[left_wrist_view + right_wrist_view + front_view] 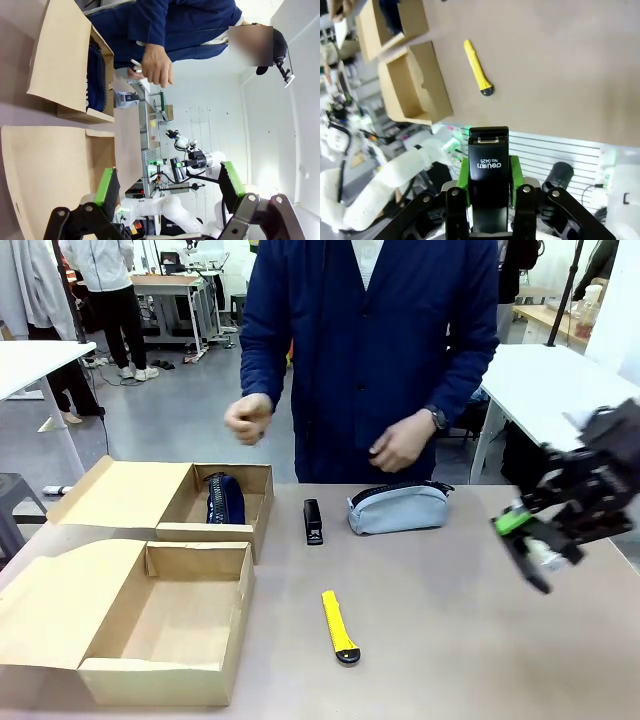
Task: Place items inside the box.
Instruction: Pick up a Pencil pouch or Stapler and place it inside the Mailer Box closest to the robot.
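Judging from how things lie, the task is barely begun: the navy pouch (225, 498) lies in the far box (205, 533); the near box (155, 682) holds nothing; on the table (450, 640) wait a stapler (313, 521), the grey pouch (398, 510) just beside it, and the knife (340, 625) nearer the robot, apart from both boxes; the right gripper (530, 540) hangs tilted above the table's right side, well away from the boxes, its pads pressed on a second stapler (488, 150) that stands lengthwise between the fingers, so this one seems next for a box; the left gripper (169, 185) hovers off to the side of the boxes with fingers spread and nothing between them; a person's hand (400, 445) is held loosely curled at the far edge, touching no item
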You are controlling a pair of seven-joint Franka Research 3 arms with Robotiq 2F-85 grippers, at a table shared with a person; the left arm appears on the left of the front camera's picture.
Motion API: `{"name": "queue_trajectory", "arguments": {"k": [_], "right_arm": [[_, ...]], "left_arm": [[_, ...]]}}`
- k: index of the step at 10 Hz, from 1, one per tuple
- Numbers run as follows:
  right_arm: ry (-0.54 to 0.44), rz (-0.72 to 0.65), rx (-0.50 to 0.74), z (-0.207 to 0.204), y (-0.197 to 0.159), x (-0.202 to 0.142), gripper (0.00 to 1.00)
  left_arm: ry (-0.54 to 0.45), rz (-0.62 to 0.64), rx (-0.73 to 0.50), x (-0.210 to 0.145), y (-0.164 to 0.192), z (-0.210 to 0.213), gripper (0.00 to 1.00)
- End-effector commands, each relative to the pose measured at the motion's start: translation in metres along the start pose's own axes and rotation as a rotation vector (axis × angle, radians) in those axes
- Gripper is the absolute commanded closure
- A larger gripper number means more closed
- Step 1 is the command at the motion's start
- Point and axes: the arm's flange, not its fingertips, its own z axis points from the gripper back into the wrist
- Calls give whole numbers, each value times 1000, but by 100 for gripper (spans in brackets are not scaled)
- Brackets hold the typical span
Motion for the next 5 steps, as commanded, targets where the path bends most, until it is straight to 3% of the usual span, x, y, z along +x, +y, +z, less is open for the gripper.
{"name": "queue_trajectory", "arguments": {"k": [1,3,5], "right_arm": [[8,71,-17,-42,41,26,64],[-9,119,-40,-95,85,42,64],[-52,133,6,-139,129,37,64]], "left_arm": [[8,-21,-8,-1,-1,0,0],[8,-21,-8,-1,-1,0,0],[8,-21,-8,-1,-1,0,0]]}}
